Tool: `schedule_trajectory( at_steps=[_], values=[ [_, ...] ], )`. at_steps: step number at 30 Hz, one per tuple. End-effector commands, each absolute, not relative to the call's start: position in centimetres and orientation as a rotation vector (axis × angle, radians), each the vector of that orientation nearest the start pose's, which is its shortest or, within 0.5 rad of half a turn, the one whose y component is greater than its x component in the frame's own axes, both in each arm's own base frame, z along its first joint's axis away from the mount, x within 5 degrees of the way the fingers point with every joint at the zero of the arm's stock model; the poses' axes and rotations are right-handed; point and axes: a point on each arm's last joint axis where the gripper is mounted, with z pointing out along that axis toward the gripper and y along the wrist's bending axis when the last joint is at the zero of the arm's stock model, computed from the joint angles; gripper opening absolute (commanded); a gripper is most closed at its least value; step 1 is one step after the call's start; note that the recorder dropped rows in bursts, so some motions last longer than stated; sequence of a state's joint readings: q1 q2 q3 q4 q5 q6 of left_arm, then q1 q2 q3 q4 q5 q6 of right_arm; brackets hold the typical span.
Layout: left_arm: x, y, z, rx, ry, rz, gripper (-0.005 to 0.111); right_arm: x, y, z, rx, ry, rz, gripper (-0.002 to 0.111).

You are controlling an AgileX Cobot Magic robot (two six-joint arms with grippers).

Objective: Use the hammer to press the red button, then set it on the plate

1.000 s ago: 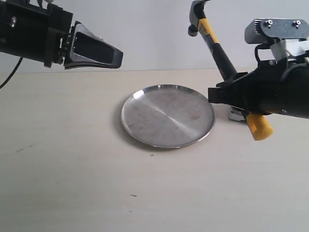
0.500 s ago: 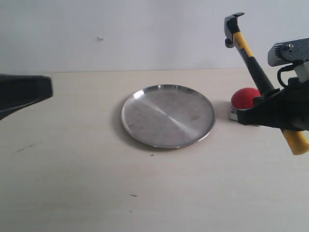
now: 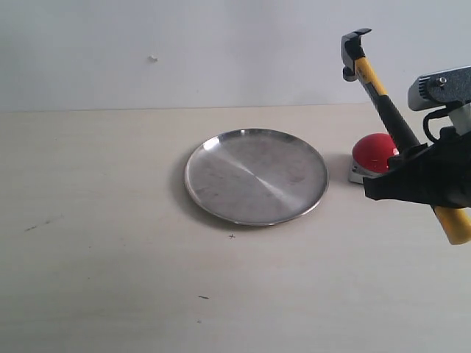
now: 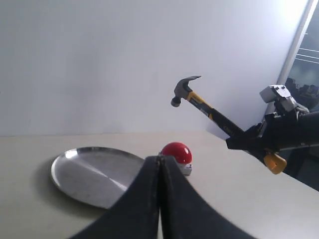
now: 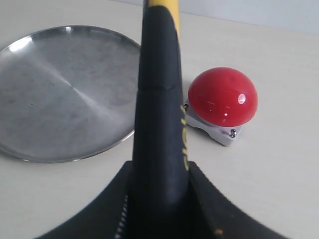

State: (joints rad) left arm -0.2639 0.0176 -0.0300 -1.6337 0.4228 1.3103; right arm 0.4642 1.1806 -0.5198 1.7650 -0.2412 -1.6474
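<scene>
Pale tabletop, white wall. We hold the hammer clamped in the right gripper, head raised roughly over the red button near the plate. The left gripper has its fingers together. The press is not yet made; we judge the next move is to lower the head squarely onto the dome.

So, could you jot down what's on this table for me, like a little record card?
hammer: held in the air, tilted, head uppermost
held by: right gripper, shut on the black handle
plate: on the table, empty
red button: beside the plate, nothing touching it
left gripper: shut, holding nothing
</scene>
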Motion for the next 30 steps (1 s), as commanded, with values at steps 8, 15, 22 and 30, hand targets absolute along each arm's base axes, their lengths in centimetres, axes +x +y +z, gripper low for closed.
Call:
schedule_trajectory(
  at_steps=[8, 15, 22, 30],
  values=[
    [3.1, -5.5, 21.28, 0.414, 1.487, -0.819, 0.0, 20.85, 7.86, 23.59, -0.248, 2.131, 0.045, 0.0],
    [3.1, -5.5, 21.27, 0.416, 1.488, -0.817, 0.0, 20.85, 7.86, 23.59, -0.248, 2.131, 0.045, 0.0],
    [3.1, -5.5, 21.27, 0.416, 1.488, -0.817, 0.0, 20.83, 7.98, 23.59, -0.251, 2.13, 0.06, 0.0],
    [3.1, -5.5, 21.27, 0.416, 1.488, -0.817, 0.0, 20.88, 7.65, 23.59, -0.1, 2.142, 0.093, 0.0]
  ],
)
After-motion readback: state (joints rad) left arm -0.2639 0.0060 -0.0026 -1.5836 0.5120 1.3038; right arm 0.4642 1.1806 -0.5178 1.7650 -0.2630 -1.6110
